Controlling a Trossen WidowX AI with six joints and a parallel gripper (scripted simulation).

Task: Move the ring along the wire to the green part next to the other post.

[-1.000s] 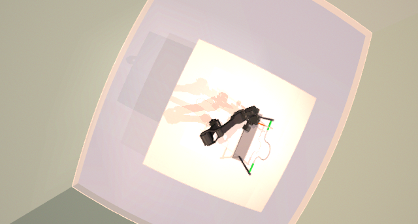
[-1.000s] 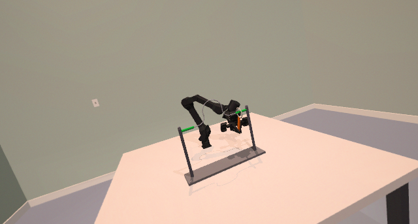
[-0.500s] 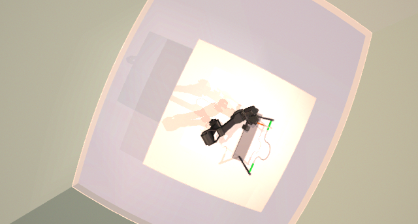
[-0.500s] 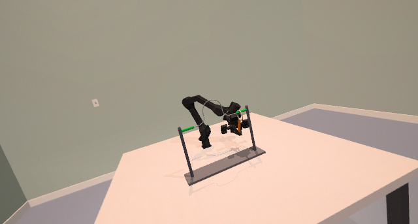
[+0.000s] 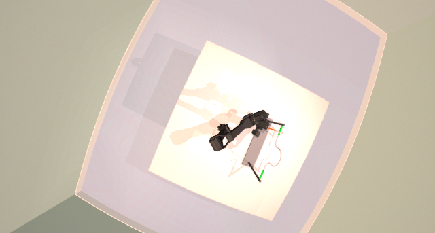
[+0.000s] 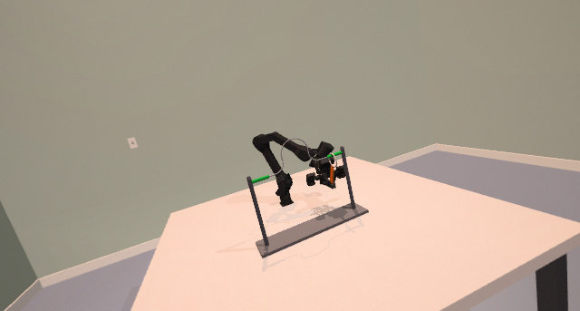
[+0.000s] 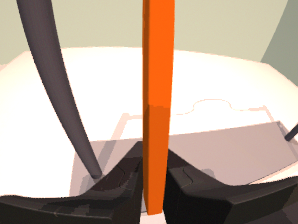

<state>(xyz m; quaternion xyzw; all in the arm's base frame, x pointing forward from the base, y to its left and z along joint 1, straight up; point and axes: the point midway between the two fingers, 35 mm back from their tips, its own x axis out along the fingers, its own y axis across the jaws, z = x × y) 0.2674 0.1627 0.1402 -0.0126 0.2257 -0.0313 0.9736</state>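
Note:
The orange handle [image 5: 270, 128] [image 6: 332, 175] [image 7: 159, 75] stands upright between the closed fingers of my gripper [image 7: 147, 146]. The thin pale ring at its top [image 6: 335, 162] is around the green part [image 5: 281, 128] [image 6: 338, 153] by the right post [image 6: 348, 179] in the exterior view. Whether the ring touches the green part cannot be told. The grey wire [image 5: 281, 155] [image 6: 294, 139] curves from there to the other green part [image 5: 262, 174] [image 6: 261, 179] at the left post [image 5: 255, 172] [image 6: 258, 211]. The ring is out of the wrist view.
The posts stand on a dark base board [image 5: 255, 148] [image 6: 313, 229] on the table. In the wrist view, one post [image 7: 55, 75] rises close on the left and the other [image 7: 292, 132] shows at the right edge. The arm reaches in from behind the wire in the exterior view.

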